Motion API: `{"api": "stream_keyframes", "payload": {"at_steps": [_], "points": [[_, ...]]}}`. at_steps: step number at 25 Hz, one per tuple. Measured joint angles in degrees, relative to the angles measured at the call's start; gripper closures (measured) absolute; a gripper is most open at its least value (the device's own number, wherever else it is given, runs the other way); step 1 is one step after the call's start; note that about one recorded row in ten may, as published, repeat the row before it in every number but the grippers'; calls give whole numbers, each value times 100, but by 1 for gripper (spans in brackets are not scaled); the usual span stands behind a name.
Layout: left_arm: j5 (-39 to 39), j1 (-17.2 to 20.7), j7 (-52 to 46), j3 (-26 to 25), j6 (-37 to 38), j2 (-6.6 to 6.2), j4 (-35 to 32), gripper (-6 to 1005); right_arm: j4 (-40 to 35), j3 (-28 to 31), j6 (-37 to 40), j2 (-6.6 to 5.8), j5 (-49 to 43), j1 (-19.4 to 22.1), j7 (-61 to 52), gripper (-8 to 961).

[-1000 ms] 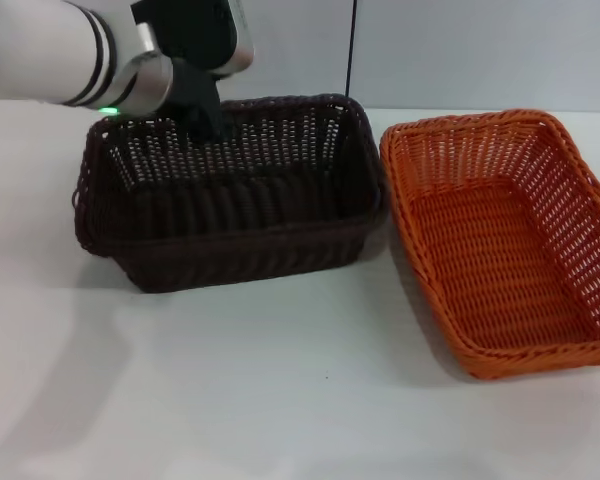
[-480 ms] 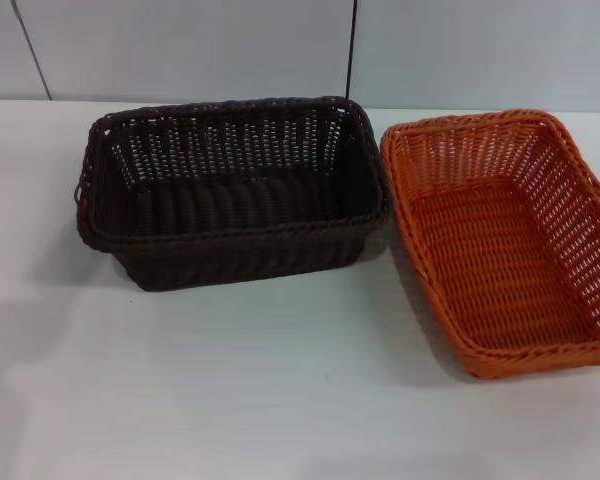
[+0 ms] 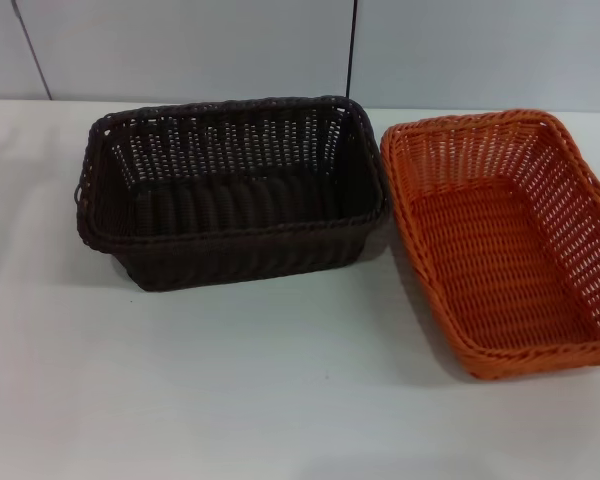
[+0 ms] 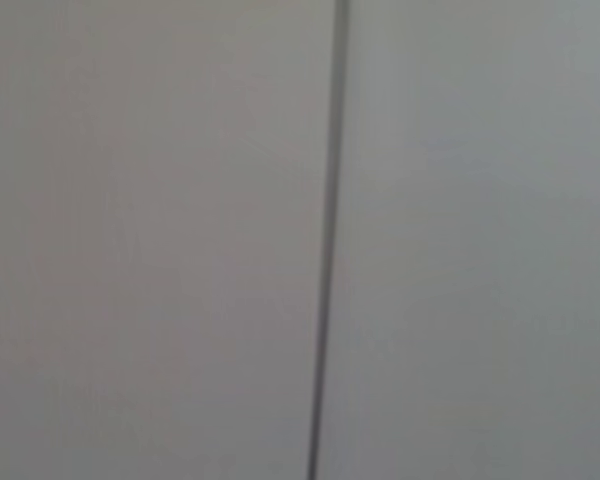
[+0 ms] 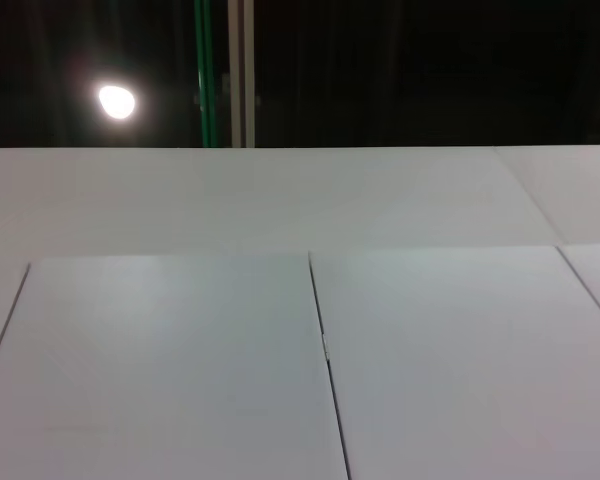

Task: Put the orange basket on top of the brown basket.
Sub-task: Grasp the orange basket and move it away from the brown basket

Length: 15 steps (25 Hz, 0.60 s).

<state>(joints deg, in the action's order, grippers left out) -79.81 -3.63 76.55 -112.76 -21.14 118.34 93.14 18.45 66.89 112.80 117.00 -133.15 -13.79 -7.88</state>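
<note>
Baskets are seen side by side on the white counter: the brown basket to the left, the orange basket just beside it, nearly touching. Neither tool is in view, so no tool state can be told. A one-sided rim grasp could tilt the orange basket, and it might be snagged on the brown braided rim.
</note>
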Motion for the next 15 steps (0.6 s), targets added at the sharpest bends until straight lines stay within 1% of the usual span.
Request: {"api": "stream_keyframes", "payload": {"at_steps": [3, 6, 8, 9, 10, 11, 12, 13, 15], "points": [[673, -41, 432, -261, -75, 14, -397, 487, -113, 16, -23, -13, 17, -82, -63, 280], [1419, -185, 1172, -552, -361, 19, -999, 487, -176, 55, -42, -16, 25, -132, -85, 280], [1419, -185, 1172, -552, -361, 19, -999, 487, -184, 67, -53, -16, 26, -154, -89, 280], [1655, -258, 1468, -707, -589, 19, -1235, 487, -184, 70, -57, -17, 28, -162, -91, 280], [2478, -500, 2457, -1315, -1592, 28, -2188, 487, -184, 74, -62, -18, 29, -175, -93, 280], [3161, -638, 3149, -1770, -2528, 30, -3014, 487, -184, 76, -86, -18, 29, -185, -97, 280], [3234, -658, 3227, -1837, -2641, 30, -3135, 487, -180, 78, -113, -19, 29, -193, -107, 280], [3546, -726, 3552, -2072, -3108, 25, -3553, 487, -169, 78, -163, -19, 24, -195, -133, 280], [3929, -815, 3990, -2484, -3775, 11, -4296, 487, -113, 62, -297, -20, 9, -176, -213, 280]]}}
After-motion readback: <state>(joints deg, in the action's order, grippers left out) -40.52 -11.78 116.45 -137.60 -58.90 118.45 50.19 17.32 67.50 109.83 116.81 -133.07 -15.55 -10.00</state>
